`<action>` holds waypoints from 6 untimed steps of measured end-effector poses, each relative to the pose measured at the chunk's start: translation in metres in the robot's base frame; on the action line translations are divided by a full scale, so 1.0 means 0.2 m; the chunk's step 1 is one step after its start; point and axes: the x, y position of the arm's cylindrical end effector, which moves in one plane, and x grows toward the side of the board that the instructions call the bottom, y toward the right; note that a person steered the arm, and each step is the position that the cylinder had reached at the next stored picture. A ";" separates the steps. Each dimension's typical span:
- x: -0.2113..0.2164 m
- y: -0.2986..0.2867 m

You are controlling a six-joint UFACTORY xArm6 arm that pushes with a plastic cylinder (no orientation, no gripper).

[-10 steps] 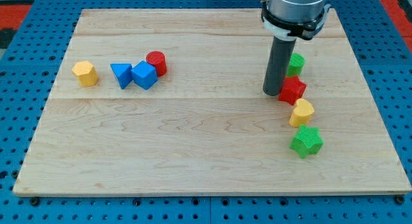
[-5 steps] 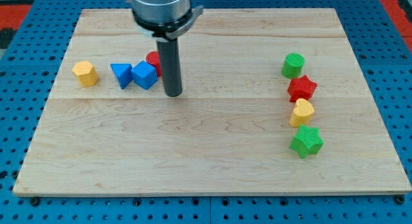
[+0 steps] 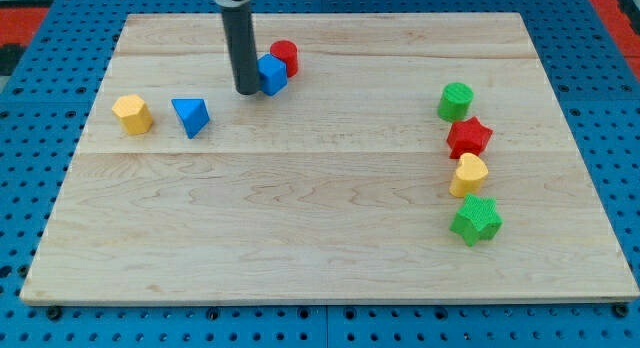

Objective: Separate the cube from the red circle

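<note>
The blue cube sits near the view's top, left of centre, touching the red circle, which lies just up and right of it. My tip rests on the board right against the cube's left side. The rod rises straight up out of the view's top.
A blue triangle and a yellow hexagon lie at the view's left. At the right, a column: green circle, red star, yellow block, green star. The wooden board lies on a blue pegboard.
My tip crossed from the right column to the left group, then moved up. The blue cube and red circle have slid up and right together, away from the blue triangle.
</note>
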 end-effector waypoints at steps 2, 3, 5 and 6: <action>-0.08 0.00; -0.08 0.39; -0.08 0.69; -0.08 0.69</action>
